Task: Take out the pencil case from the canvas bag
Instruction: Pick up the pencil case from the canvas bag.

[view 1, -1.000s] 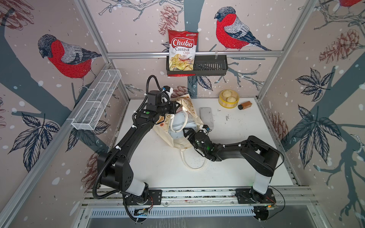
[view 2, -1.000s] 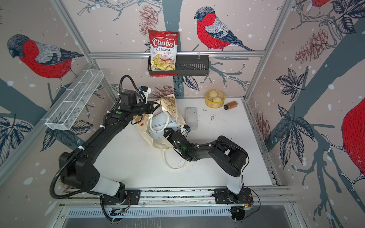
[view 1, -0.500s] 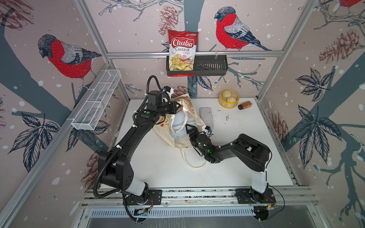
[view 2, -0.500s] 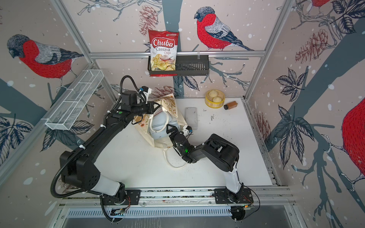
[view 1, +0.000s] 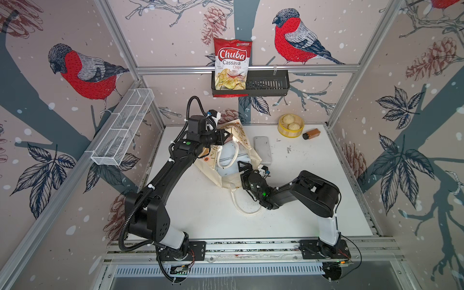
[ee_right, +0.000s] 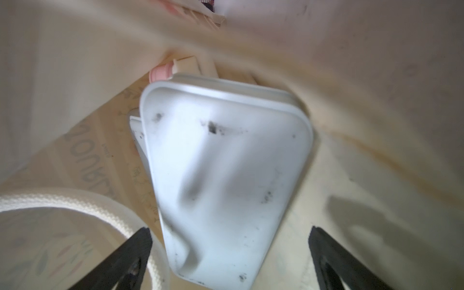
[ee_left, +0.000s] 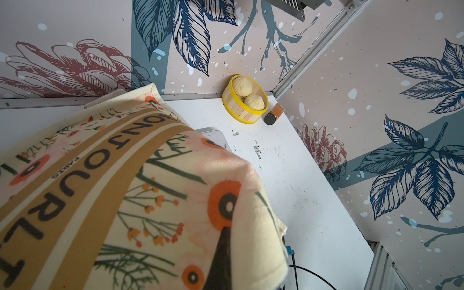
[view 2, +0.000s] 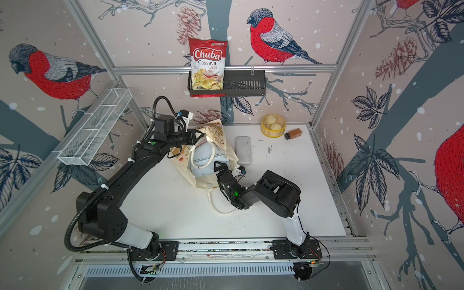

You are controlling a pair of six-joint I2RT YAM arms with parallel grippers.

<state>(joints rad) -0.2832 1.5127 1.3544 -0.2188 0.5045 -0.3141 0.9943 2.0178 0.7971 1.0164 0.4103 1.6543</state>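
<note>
The canvas bag (view 1: 227, 180) (view 2: 203, 179) lies on the white table with its mouth facing my right arm. My left gripper (view 1: 227, 136) (ee_left: 226, 231) is shut on the floral upper side (ee_left: 100, 175) and holds it lifted. Inside lies the pencil case (view 1: 227, 160) (view 2: 200, 160) (ee_right: 226, 175), a pale blue-white flat case with dark smudges. My right gripper (view 1: 247, 168) (view 2: 221, 167) (ee_right: 229, 233) stands open at the mouth, its fingers either side of the case's near end, touching nothing. One rope handle (ee_right: 75, 200) lies beside the case.
A grey flat slab (view 1: 262, 153) lies beside the bag. A steamer with buns (view 1: 290, 125) and a brown bottle (view 1: 311, 133) stand at the back right. The second handle (view 1: 238, 203) loops on the table. A pink item (ee_right: 160, 72) lies deeper inside the bag.
My right gripper has turned and sunk slightly at the bag's mouth, with its jaws still wide. The left gripper has kept the cloth lifted in place.
</note>
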